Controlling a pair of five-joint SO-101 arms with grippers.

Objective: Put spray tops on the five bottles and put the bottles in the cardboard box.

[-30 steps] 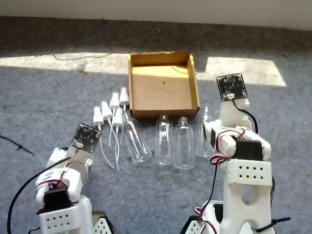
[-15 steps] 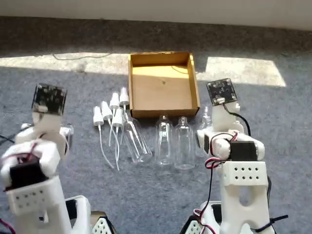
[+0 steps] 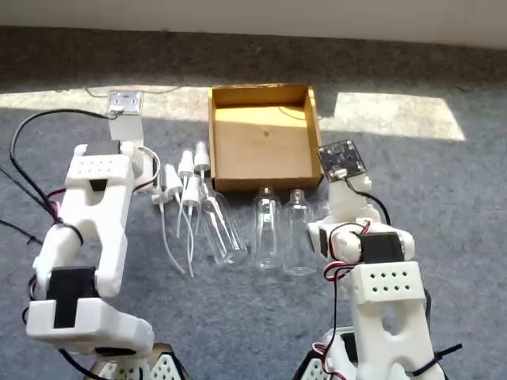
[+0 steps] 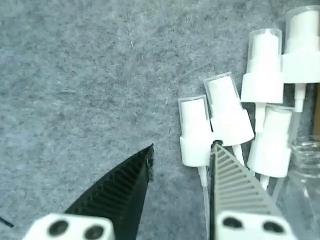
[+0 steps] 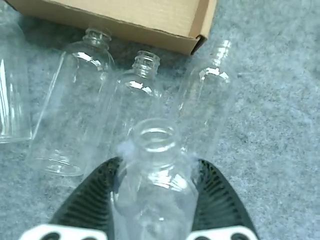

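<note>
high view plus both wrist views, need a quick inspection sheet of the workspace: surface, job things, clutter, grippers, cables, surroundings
surface: grey carpet, two sunlit patches at the far side.
cardboard box: open top, no bottle inside.
spray tops: five, loose, lying clustered beside the box.
bottles: four lying bottles on the near side of the box; no tops on the necks that show.
clutter: nothing seen.
left gripper: open, over the spray tops, one fingertip at a top.
right gripper: shut on a clear bottle, uncapped.
cables: black cable looping by the left arm; coloured wires on the right arm.
surroundings: pale wall beyond the carpet.
</note>
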